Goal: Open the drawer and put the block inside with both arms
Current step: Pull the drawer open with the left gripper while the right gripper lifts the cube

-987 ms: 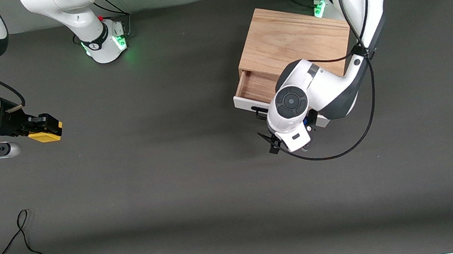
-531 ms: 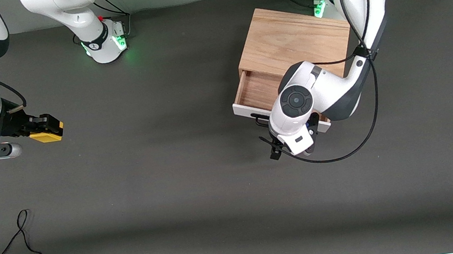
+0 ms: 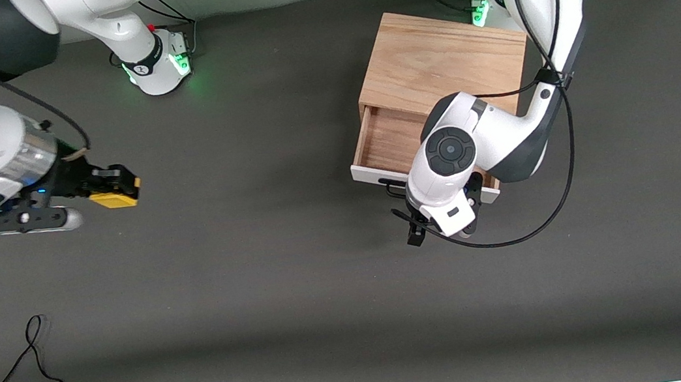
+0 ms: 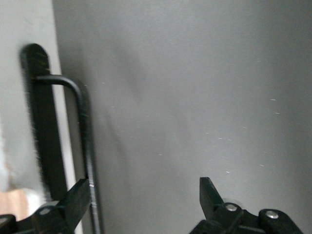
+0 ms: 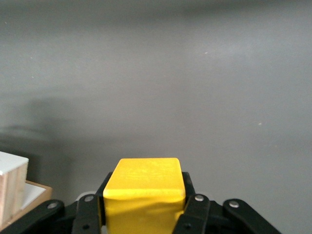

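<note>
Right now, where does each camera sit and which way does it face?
Front view: high across the table, facing both arms' bases; shows both arms, the open drawer.
Left wrist view: on the left arm, past the open left gripper at the handle.
Right wrist view: on the right arm, past the right gripper, shut on the block.
Shared: front and right wrist both show the block.

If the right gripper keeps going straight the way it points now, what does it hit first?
The right gripper, shut on the block, points across bare table toward the open drawer. The way looks free until that drawer, though its height is unclear.
</note>
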